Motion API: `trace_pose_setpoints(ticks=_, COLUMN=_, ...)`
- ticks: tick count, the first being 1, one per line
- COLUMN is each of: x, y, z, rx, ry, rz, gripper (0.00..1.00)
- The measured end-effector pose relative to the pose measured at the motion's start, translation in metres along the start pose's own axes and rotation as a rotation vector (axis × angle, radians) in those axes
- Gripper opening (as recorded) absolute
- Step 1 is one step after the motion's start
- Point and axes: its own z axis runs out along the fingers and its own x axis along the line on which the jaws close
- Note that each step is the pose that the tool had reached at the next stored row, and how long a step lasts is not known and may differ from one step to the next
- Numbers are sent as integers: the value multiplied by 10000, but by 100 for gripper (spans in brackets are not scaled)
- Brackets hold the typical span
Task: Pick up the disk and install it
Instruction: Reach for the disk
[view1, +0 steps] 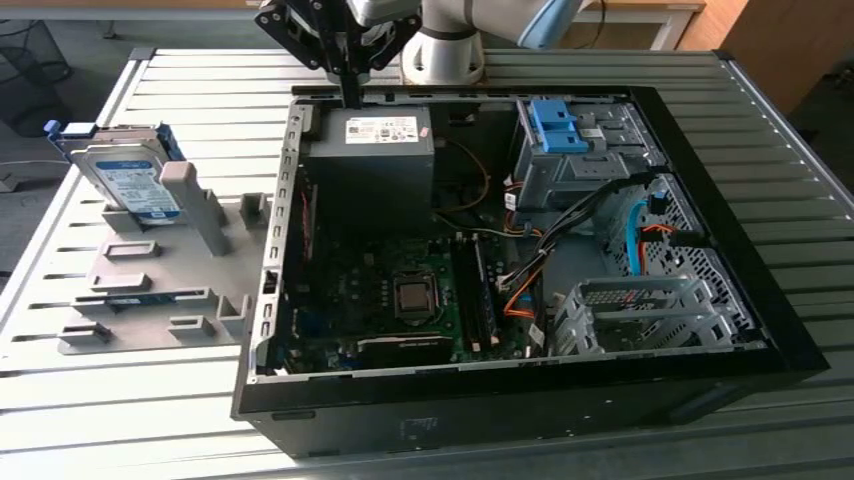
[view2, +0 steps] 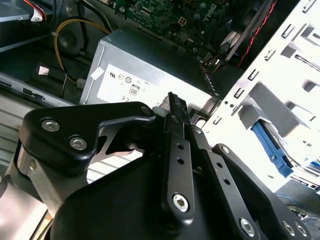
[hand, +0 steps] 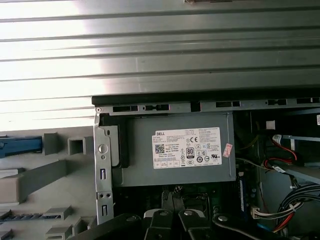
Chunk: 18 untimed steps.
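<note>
While the tool (view1: 351, 98) hangs narrow and empty over the power supply (view1: 374, 160), the disk (view1: 127, 178) leans in a grey holder (view1: 147, 290) near the far corner of the surface (view1: 200, 70), exterior view's left; travelling low could clip the case wall (view1: 283, 180) or topple the disk.

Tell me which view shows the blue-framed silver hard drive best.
Exterior view: the silver, blue-framed hard drive stands on edge in the grey holder at the exterior view's left, label visible. First wrist view catches a blue strip, the second wrist view a blue piece; possibly its rail, can't tell.
</note>
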Motion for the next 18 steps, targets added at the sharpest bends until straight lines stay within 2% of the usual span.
trace_pose_setpoints(ticks=7, x=48, y=2, z=-1, rx=0, ry=0, rz=1, gripper=11)
trace_pose_setpoints(ticks=18, x=287, y=0, z=-3, rx=0, ry=0, rz=0, gripper=11)
